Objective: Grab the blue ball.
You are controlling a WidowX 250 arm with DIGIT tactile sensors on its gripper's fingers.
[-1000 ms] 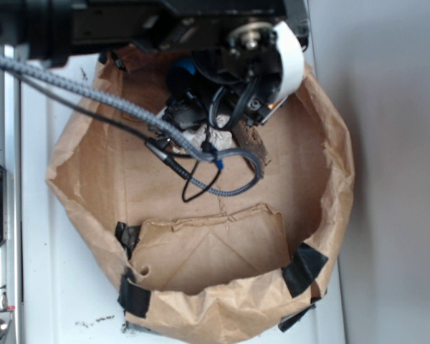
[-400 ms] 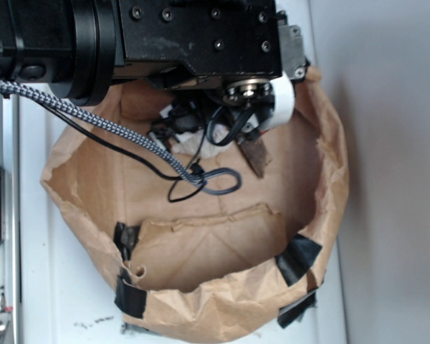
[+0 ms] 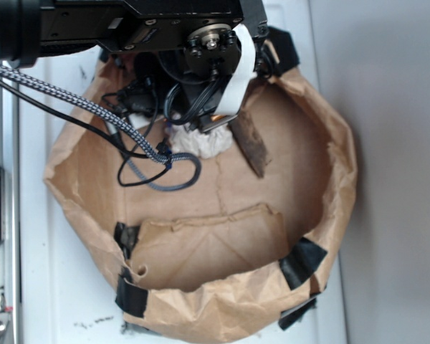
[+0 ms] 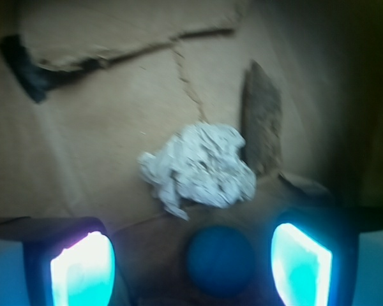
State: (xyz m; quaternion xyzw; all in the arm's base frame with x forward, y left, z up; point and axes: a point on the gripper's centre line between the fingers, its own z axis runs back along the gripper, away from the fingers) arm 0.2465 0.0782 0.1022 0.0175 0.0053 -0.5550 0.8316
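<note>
1. Exterior view: the black robot arm reaches over the far rim of a deep, open-topped bag of crumpled brown paper, patched with black tape and standing on a white table. The arm's body and its braided grey cable cover the gripper, and the blue ball cannot be seen from here. A crumpled off-white paper wad and a dark brown bark-like strip lie just below the arm, touching or nearly so.

2. Wrist view: the small smooth teal-blue ball sits on the brown paper floor between the two fingers, which glow cyan; the gripper has its jaws wide apart with a gap on each side of the ball. The ball lies a little nearer the right-hand finger of this view. The paper wad rests just beyond the ball, and the bark strip beyond that.

3. The step in hand is probably the final descent and closing. The picture is blurred, so I cannot tell whether the fingertips are already down at the ball's middle height.

4. To do it well: centre the ball between the fingers, lower until the tips straddle its widest part, then close slowly, since a smooth sphere pinched high will likely squirt out.

5. Avoid pushing forward, or the paper wad may be caught too.
</note>
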